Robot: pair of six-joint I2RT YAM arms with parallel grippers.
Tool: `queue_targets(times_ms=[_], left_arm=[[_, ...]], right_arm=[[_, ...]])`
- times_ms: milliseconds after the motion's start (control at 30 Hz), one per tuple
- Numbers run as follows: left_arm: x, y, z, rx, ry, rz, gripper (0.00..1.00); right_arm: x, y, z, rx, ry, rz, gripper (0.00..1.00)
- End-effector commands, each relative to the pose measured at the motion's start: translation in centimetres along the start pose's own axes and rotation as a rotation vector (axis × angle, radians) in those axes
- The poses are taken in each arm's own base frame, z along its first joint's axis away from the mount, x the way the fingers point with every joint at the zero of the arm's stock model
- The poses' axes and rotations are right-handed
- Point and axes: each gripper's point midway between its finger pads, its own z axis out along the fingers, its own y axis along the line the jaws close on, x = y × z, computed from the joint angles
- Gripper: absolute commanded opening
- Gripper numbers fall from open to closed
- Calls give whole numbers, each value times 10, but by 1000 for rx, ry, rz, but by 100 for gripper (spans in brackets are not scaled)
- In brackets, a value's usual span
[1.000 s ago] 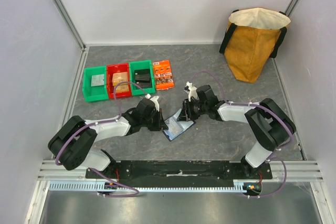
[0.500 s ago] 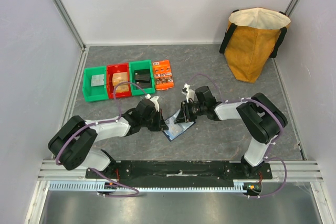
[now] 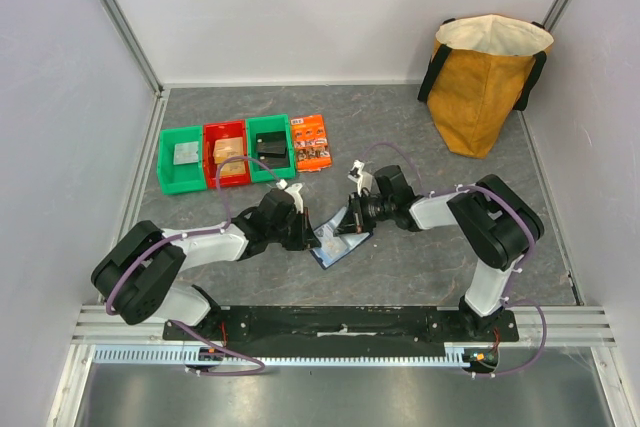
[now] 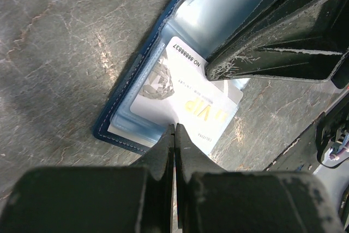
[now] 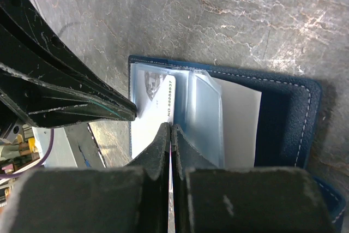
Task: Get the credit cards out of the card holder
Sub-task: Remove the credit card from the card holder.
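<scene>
The card holder (image 3: pixel 335 245), a navy wallet, lies open on the grey table between both grippers. Its pale blue sleeves show in the left wrist view (image 4: pixel 117 110) and in the right wrist view (image 5: pixel 283 124). A white credit card (image 4: pixel 185 99) printed "VIP" sticks partly out of it and also shows in the right wrist view (image 5: pixel 150 107). My left gripper (image 3: pixel 308 234) (image 4: pixel 174 128) is shut on that card's edge. My right gripper (image 3: pixel 348 224) (image 5: pixel 171 128) is shut at the seam between the card and a clear sleeve (image 5: pixel 204 118), apparently pinching the sleeve. No tan-gold card is in view.
Two green bins (image 3: pixel 180 159) (image 3: pixel 269 148) and a red bin (image 3: pixel 226 155) stand in a row at the back left. An orange printed packet (image 3: pixel 311 142) lies beside them. A tan bag (image 3: pixel 485 67) stands at the back right.
My right arm has moved only slightly and its gripper has turned a little. The left arm and the wallet have hardly moved.
</scene>
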Motion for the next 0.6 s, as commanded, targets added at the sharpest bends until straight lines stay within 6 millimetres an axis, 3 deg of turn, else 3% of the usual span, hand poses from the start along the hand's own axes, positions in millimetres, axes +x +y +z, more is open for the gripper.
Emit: queue_targets(times_ms=[0,300,400,567], left_arm=[[16,13,-1,-35,44,3,2],[18,15,-1,-42,50,2,2],[19,15,-1,-39,52,4,2],[19,15,-1,-38,53,7,2]], right_arm=[[1,-7,-6,-6,-15,15,0],[-4,-13,-20,-4,-48,39,0],[-3,-9,-18,-36,-32,41,19],[-2,-7,-15,-55,-8,36,35]])
